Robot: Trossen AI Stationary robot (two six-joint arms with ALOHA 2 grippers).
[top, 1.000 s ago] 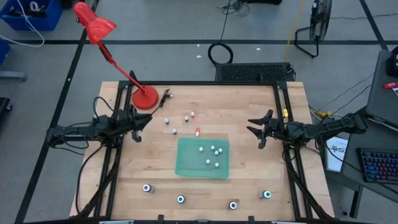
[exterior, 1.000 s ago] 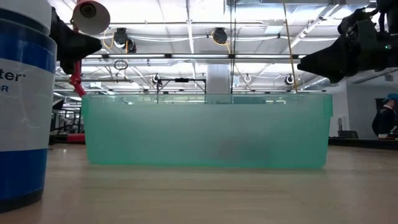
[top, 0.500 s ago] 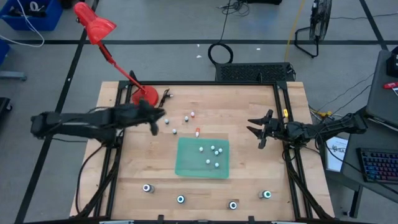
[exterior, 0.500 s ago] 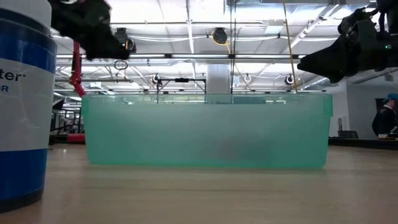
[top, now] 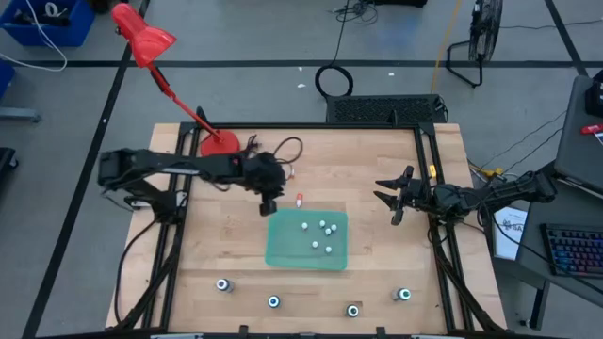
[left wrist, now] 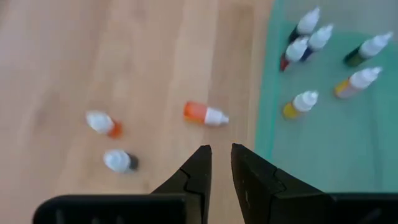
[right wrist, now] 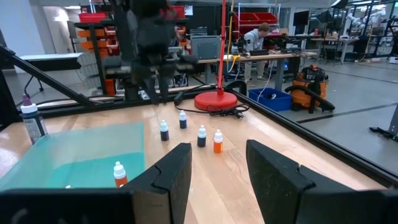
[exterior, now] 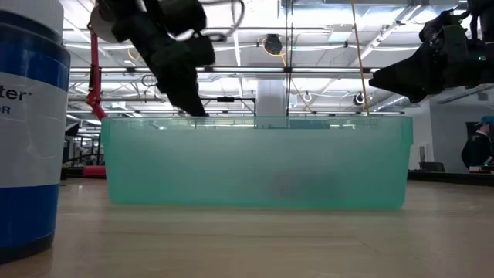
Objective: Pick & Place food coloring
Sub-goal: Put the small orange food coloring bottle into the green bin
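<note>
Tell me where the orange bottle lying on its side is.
In the high view, the orange bottle lies on the bare wood just beyond the green tray's far edge, right of the left gripper.

A pale wooden worktop is being occupied by a green tray near its middle. Small bottles are being carried on bare wood just beside the tray's far-left corner. Four dark round jars are being spaced along the near edge. A red lamp base is being supported at the far-left corner.
</note>
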